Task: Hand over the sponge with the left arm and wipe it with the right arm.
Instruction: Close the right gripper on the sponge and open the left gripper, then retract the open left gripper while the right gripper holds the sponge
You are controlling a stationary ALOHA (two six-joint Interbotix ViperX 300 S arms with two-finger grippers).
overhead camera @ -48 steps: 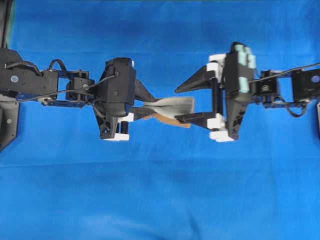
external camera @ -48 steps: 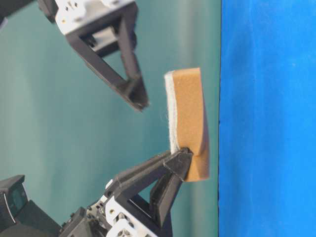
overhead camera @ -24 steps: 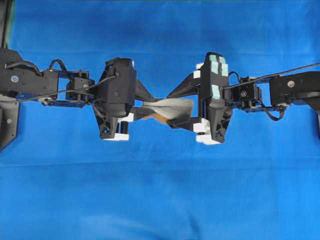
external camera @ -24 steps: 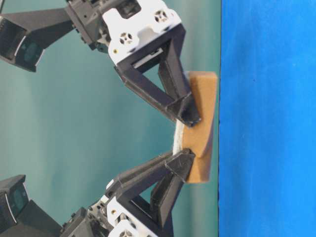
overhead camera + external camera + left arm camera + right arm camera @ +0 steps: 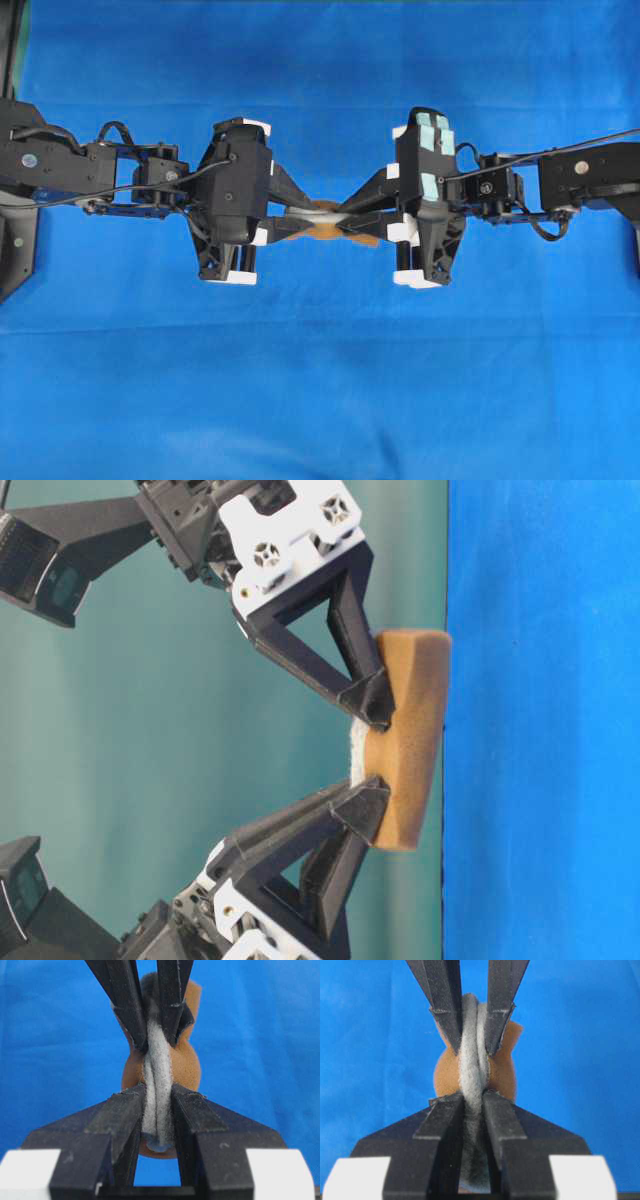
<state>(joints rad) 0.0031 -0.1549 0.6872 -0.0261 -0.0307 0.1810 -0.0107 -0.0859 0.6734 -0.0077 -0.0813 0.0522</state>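
The sponge (image 5: 322,229) hangs above the blue cloth between both arms, squeezed into a narrow fold, grey-white scouring face inward and orange-brown foam (image 5: 412,735) bulging outward. My left gripper (image 5: 290,222), on the plain black left arm (image 5: 235,190), is shut on the sponge's left end; in the left wrist view its fingers (image 5: 125,1110) pinch the grey layer (image 5: 159,1072). My right gripper (image 5: 356,214), on the green-taped right arm (image 5: 425,170), is shut on the other end. The right wrist view shows its fingers (image 5: 500,1115) clamping the sponge (image 5: 472,1072). The two pairs of fingertips nearly touch.
A blue cloth (image 5: 320,380) covers the whole table under both arms. The left arm's base (image 5: 25,170) sits at the left edge and the right arm's links (image 5: 590,175) reach in from the right edge. A teal wall (image 5: 150,740) backs the table-level view.
The right gripper came in from the right with jaws wide and closed on the sponge's free end, folding it tighter. The left gripper kept its hold and barely moved.
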